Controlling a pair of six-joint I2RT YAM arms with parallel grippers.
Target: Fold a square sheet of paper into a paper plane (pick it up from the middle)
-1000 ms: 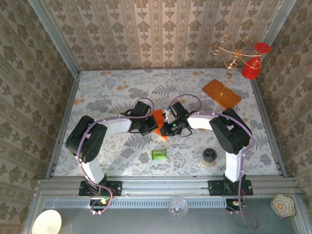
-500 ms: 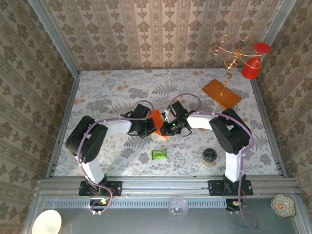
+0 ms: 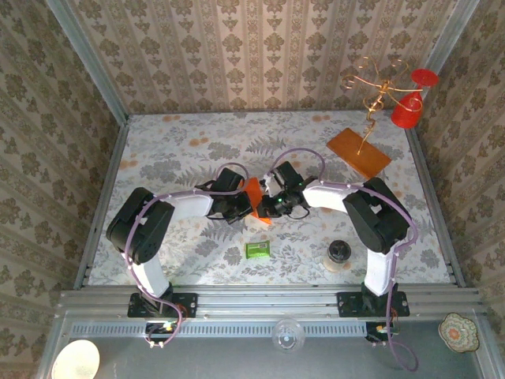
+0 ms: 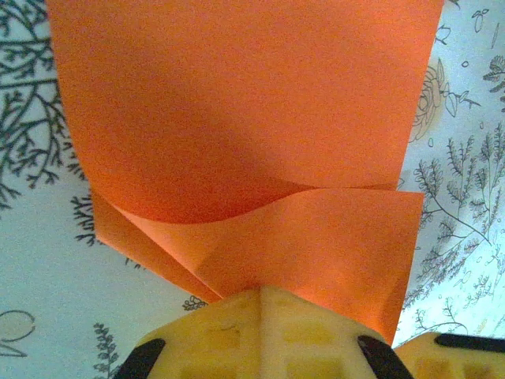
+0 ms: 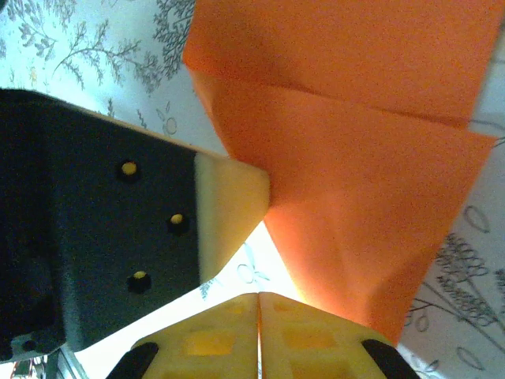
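Two creased layers overlap in the orange paper (image 4: 252, 110).

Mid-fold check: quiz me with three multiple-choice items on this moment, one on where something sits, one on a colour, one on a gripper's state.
1. The dark-lidded jar stands:
A) by the far wall
B) near the right arm's base
C) left of the left arm

2. The small packet, lying nearer the arm bases than the orange sheet of paper, is:
A) blue
B) white
C) green

3. The left gripper is:
A) shut on the orange sheet of paper
B) wide open above it
C) shut on the small packet

Answers:
1 B, since the top view shows the jar at the near right of the table.
2 C, since it is plainly green from above.
3 A, since the left wrist view shows the sheet coming out from between the closed fingers.
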